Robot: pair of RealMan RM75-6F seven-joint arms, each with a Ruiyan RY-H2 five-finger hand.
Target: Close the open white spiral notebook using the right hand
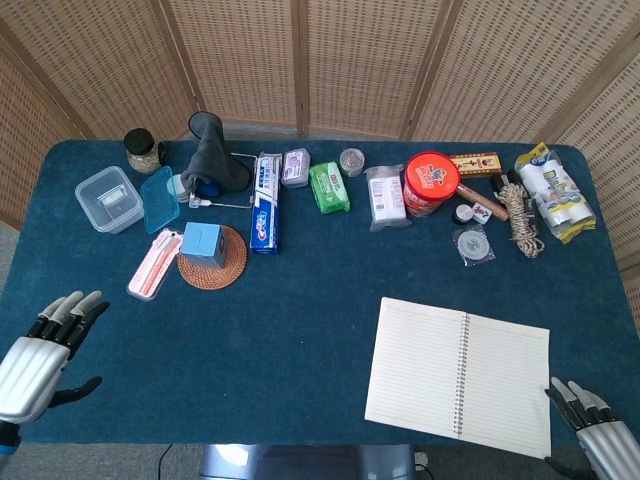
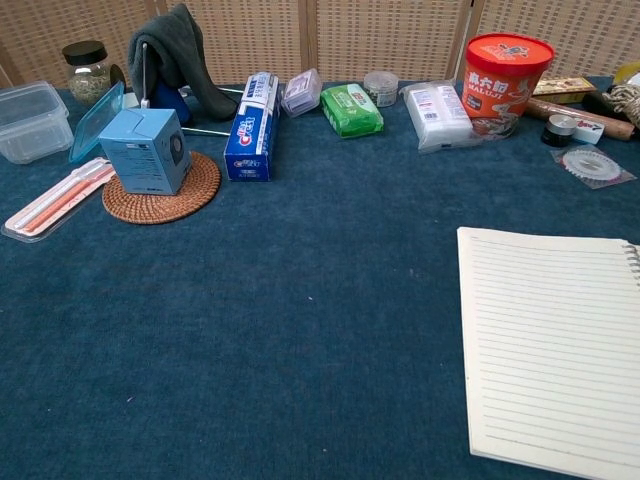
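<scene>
Silver fingers [image 1: 572, 394] of the right hand [image 1: 600, 440] lie straight and slightly apart at the bench's [image 1: 300, 340] near right corner, their pale tips just beside the notebook's [image 1: 459, 374] lower right corner; whether they touch the page cannot be told. They hold nothing. The notebook lies open and flat on the blue bench, lined pages up, its spiral running down the middle in the head view; the chest view shows only its left page.

At the near left corner the left hand [image 1: 38, 357] hangs over the bench edge, fingers spread and thumb out, empty, well apart from everything.

Along the far side stand a red tub [image 1: 431, 183], a green pack [image 1: 329, 187], a toothpaste box [image 1: 264, 203], a grey cloth [image 1: 214, 158], a clear box [image 1: 108, 199] and a jar [image 1: 143, 150]. A blue cube [image 1: 203, 243] sits on a woven coaster [image 1: 227, 268].
</scene>
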